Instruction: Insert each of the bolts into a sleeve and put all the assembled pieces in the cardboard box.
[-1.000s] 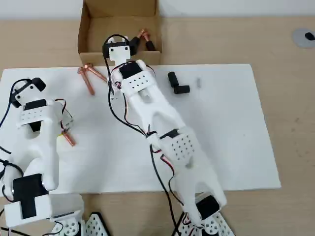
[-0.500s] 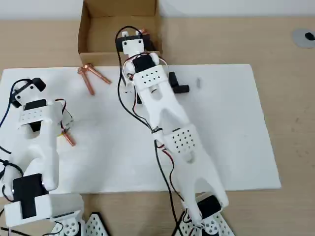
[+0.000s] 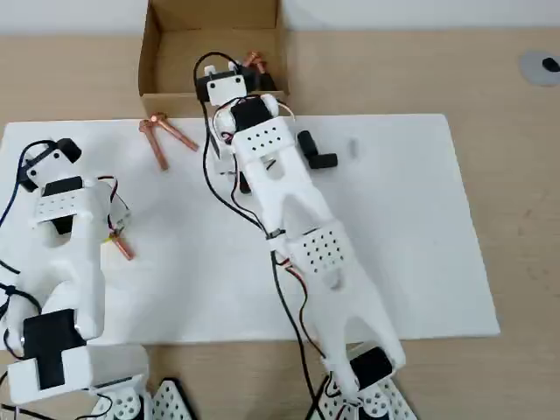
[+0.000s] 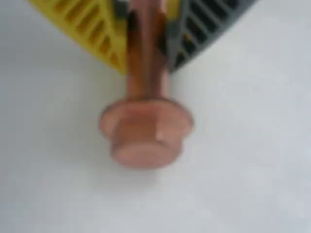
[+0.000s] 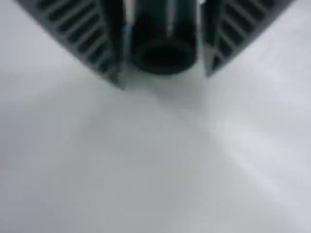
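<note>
One white mat (image 3: 420, 245), spread over most of the table (image 3: 525, 175).
Two white arms. The right arm (image 3: 297, 219) stretches from the near edge up to the box's near wall, and the left arm (image 3: 66, 254) stands at the mat's left edge.
One cardboard box (image 3: 150, 52), open, at the mat's far edge, left of centre.
Two assembled pieces (image 3: 259, 70), copper bolts in black sleeves, lying in the box's near right corner.
One right gripper (image 5: 163, 73), fingers clamped on a black held sleeve (image 5: 165, 46), its open end showing above the mat.
One left gripper (image 4: 146, 48), yellow and grey fingers clamped on the shank of a copper held bolt (image 4: 145, 128). Whether its head touches the mat, cannot tell.
Two loose sleeves (image 3: 306, 140), black, touching, on the mat just right of the right arm.
Two loose bolts (image 3: 175, 133), copper, heads close together, on the mat just near the box's left corner.
</note>
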Motion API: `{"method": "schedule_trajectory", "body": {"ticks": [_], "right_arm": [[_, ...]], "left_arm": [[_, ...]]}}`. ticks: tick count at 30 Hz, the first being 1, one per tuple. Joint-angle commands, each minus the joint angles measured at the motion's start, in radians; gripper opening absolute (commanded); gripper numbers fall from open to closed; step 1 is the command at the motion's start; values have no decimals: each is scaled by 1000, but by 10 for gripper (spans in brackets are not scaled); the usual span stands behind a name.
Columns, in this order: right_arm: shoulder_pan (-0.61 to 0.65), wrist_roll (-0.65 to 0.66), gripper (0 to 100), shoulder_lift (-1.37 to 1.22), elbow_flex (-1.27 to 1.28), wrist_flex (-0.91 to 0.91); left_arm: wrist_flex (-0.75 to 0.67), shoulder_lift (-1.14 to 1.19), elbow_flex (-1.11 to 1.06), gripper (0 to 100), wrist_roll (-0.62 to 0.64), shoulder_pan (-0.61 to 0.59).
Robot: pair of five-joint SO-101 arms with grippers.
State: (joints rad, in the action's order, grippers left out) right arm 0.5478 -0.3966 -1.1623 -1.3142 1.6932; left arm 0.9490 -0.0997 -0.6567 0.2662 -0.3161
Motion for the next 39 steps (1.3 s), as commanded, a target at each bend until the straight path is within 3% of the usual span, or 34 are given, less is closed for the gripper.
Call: {"method": "schedule_trajectory", "body": {"ticks": [1,4,16,25,30,39], "right_arm": [[16,9,270,8,-85,44],[24,9,309,8,-131,68],[45,6,306,8,-134,95],[58,3,200,2,-131,95],[56,3,193,8,-67,95],[58,3,193,10,-58,95]], "left_arm": [[8,-8,5,10,8,-9],[8,-8,5,9,8,-11],[43,-8,6,9,3,-15],[55,-8,9,9,2,-15],[58,-10,77,10,3,-15],[296,-182,330,10,9,46]]}}
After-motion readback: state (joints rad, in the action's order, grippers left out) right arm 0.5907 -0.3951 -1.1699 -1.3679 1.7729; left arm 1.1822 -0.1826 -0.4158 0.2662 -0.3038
